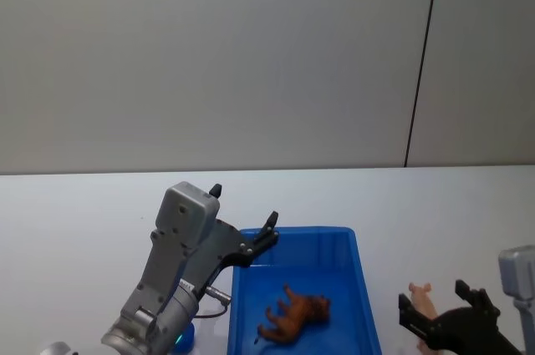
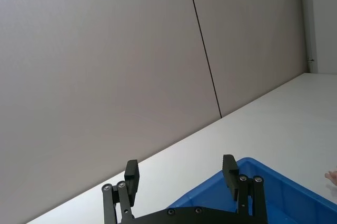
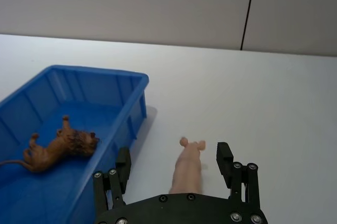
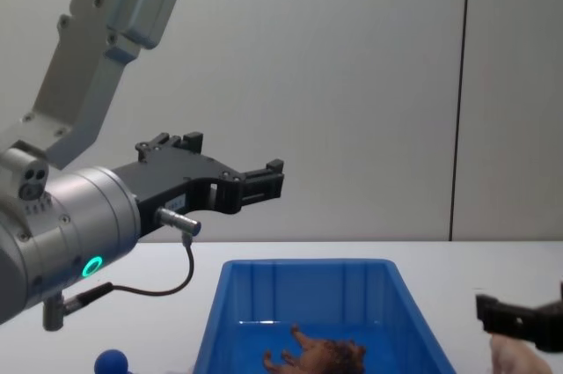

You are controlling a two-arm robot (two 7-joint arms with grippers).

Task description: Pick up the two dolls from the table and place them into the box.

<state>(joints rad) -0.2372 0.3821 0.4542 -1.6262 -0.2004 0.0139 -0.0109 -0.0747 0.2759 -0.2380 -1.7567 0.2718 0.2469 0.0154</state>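
Fingers of the right gripper stand spread on either side of the pale pink plastic pig doll, which lies on the white table just beside the right wall of the rectangular bright blue plastic box. A brown plastic lion doll lies on its side on the box floor. The left gripper hangs raised above the box's far left corner, jaws released and empty.

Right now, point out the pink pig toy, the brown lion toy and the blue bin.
pink pig toy [image 3: 187,170]: right wrist view, its back.
brown lion toy [image 3: 59,150]: right wrist view, its body.
blue bin [image 3: 100,71]: right wrist view, far rim.
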